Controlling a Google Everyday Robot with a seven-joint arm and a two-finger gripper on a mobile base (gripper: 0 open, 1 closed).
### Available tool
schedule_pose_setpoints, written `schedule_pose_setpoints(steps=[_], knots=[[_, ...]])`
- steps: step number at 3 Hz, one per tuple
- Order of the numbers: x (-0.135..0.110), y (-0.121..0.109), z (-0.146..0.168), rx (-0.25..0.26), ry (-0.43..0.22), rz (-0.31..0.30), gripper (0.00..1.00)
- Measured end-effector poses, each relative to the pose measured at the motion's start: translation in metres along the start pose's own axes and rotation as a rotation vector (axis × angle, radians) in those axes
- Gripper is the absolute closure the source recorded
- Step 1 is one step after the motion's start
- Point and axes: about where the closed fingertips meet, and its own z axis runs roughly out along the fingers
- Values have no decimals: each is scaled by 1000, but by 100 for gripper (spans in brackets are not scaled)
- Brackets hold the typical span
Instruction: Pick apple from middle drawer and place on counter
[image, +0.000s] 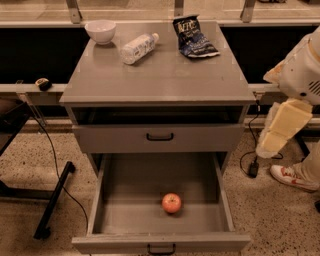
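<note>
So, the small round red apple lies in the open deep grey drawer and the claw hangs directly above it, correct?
No. The camera view shows the small round red apple lying in the open deep grey drawer, but the claw hangs right of the grey cabinet, over the floor, not above the apple.

Your arm (302, 67) comes in at the three o'clock edge of view, its white joint held high. Your gripper (279, 131) hangs beneath that joint, slanting down toward seven o'clock.
</note>
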Motion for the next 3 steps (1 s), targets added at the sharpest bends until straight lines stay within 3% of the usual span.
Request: schedule_pose_setpoints(steps=[1, 2, 3], knots=[[-13, 31, 49, -60, -109, 77, 0], [-5, 77, 116, -155, -263, 146, 0], [-4, 81, 128, -119, -323, 133, 0]])
